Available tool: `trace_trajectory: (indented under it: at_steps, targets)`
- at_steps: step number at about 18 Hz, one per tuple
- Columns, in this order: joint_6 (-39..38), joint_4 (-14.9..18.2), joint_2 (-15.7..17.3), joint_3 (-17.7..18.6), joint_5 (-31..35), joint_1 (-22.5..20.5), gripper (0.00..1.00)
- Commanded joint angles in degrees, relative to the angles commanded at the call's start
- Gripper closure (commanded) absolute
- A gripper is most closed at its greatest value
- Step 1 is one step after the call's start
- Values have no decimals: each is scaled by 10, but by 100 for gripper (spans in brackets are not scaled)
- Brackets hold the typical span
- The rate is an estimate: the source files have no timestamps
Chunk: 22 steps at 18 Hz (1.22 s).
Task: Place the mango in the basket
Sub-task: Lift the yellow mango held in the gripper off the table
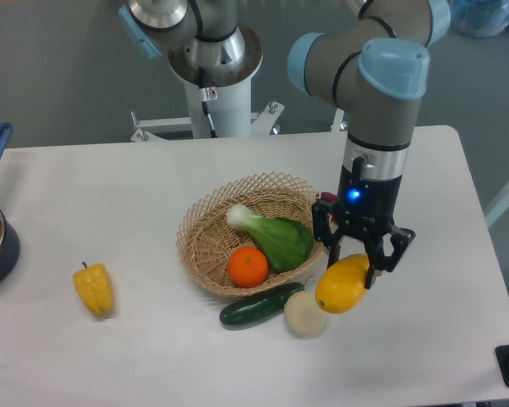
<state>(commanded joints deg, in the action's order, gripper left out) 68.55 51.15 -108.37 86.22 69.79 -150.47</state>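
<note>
Gripper [361, 259] fingers clamp the mango [343, 284], which hangs at four o'clock from the basket [205, 222], just outside its rim. Glossy skin could slip free, dropping it onto the onion [304, 315].

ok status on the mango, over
Gripper shut on mango, right of basket. Basket already holds bok choy and orange. Onion and cucumber by the near rim.
</note>
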Motion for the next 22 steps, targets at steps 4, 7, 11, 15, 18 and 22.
trace_trajectory:
  at_steps: [4,7,11,15,18,22]
  targets:
    - [-2,-4,0,5,1,0,86]
    - [-2,-4,0,8,0,0,86]
    - [-3,-4,0,8,0,0,86]
    - [-23,-6,0,5,0,7,86]
    - [-89,-18,-8,-7,1,22,86]
    - [-185,-43,-17,-7,2,40,85]
